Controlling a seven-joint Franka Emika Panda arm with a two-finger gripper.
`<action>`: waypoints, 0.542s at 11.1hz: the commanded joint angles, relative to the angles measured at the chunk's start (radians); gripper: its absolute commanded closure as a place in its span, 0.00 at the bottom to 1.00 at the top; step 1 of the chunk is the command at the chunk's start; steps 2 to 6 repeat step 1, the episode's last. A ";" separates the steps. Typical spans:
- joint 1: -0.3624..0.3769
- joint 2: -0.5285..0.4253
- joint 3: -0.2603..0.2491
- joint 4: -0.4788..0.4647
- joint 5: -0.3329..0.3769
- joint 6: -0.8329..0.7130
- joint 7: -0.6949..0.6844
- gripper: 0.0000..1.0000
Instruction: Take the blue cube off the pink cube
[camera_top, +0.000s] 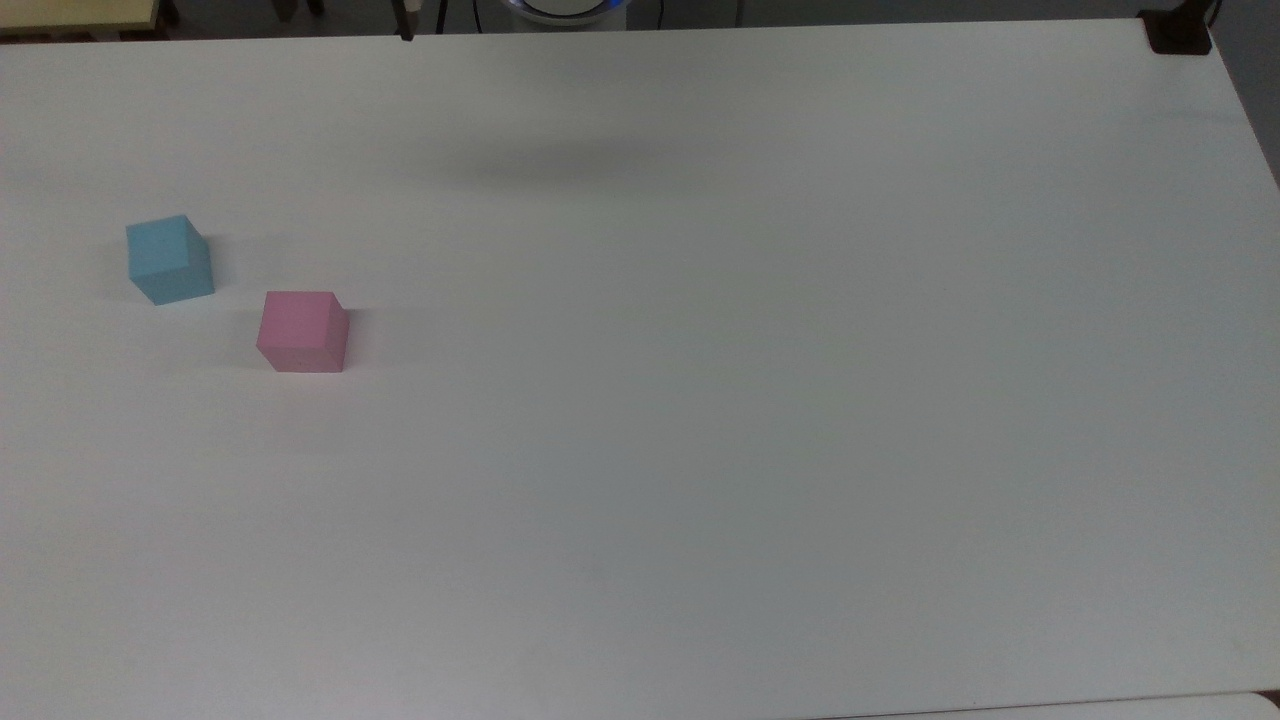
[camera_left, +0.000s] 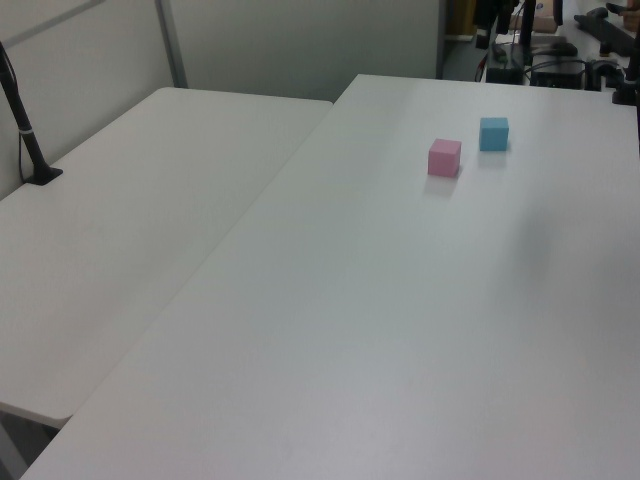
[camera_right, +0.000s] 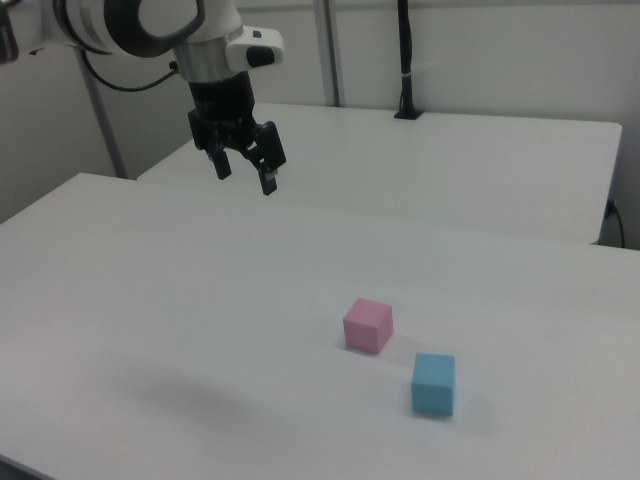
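The blue cube (camera_top: 168, 258) rests on the white table (camera_top: 700, 400) near the top view's left edge, apart from the pink cube (camera_top: 302, 331), which sits a little to its lower right. Both cubes also appear side by side in the left view, pink cube (camera_left: 444, 157) and blue cube (camera_left: 493, 133), and in the right view, pink cube (camera_right: 368, 324) and blue cube (camera_right: 433, 383). My gripper (camera_right: 244, 171) hangs open and empty high above the table, far from both cubes. One fingertip (camera_top: 406, 33) pokes in at the top view's upper edge.
A black clamp (camera_top: 1178, 35) sits on the table's corner at the top view's upper right. A second white table (camera_left: 130, 220) adjoins on the left view's left, with a black pole (camera_left: 25, 130) on it. The arm's base (camera_top: 566, 8) stands beyond the far edge.
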 joint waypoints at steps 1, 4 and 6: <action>0.031 -0.026 -0.014 -0.032 0.006 0.006 -0.033 0.00; 0.031 -0.026 -0.014 -0.032 0.006 0.006 -0.033 0.00; 0.031 -0.026 -0.014 -0.032 0.006 0.006 -0.033 0.00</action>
